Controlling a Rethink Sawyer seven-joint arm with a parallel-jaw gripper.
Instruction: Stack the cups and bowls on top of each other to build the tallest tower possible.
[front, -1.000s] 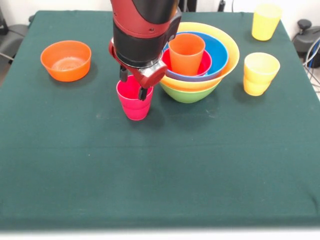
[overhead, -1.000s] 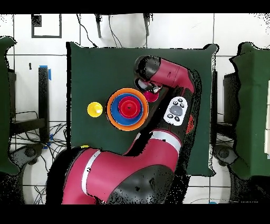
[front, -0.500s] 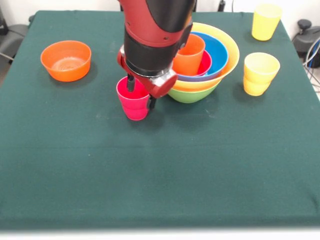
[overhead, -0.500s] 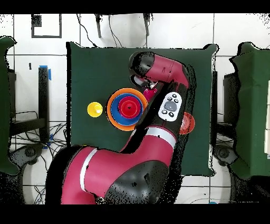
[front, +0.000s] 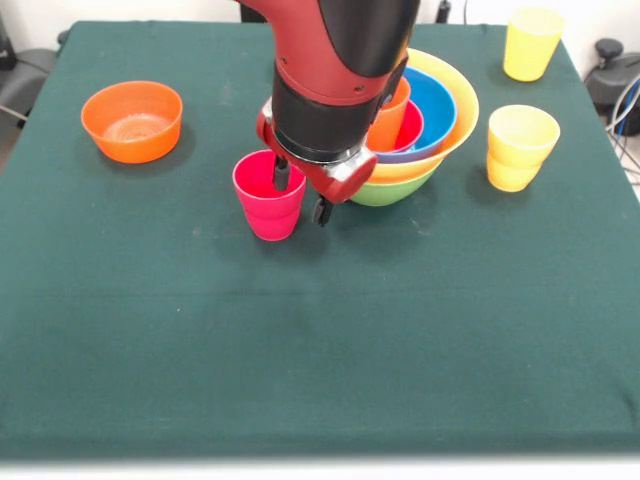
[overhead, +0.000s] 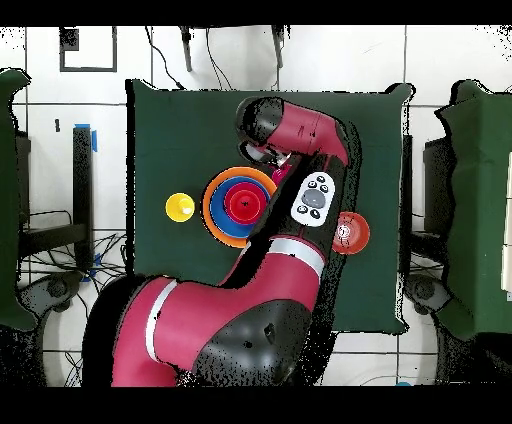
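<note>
A magenta-pink cup (front: 267, 197) stands upright on the green cloth, just left of the tower (front: 410, 130). The tower has a green bowl (front: 384, 190) as base, then a wide yellow bowl (front: 456, 92), a blue bowl (front: 437, 100), a pink bowl (front: 408, 127) and an orange cup (front: 388, 118) on top. My gripper (front: 301, 193) is open, with one finger (front: 281, 176) inside the pink cup and the other outside its right wall. In the overhead view the tower (overhead: 240, 206) shows, and the arm hides most of the pink cup.
An orange bowl (front: 132, 120) sits at the left in the front view, at the right in the overhead view (overhead: 350, 232). Yellow cups stand at the right (front: 518, 146) and at the far right corner (front: 531, 40); one yellow cup (overhead: 179, 207) shows overhead.
The gripper has shifted right and a little lower in the front view. Its right finger now hangs outside the pink cup's right wall. The cup has not moved.
</note>
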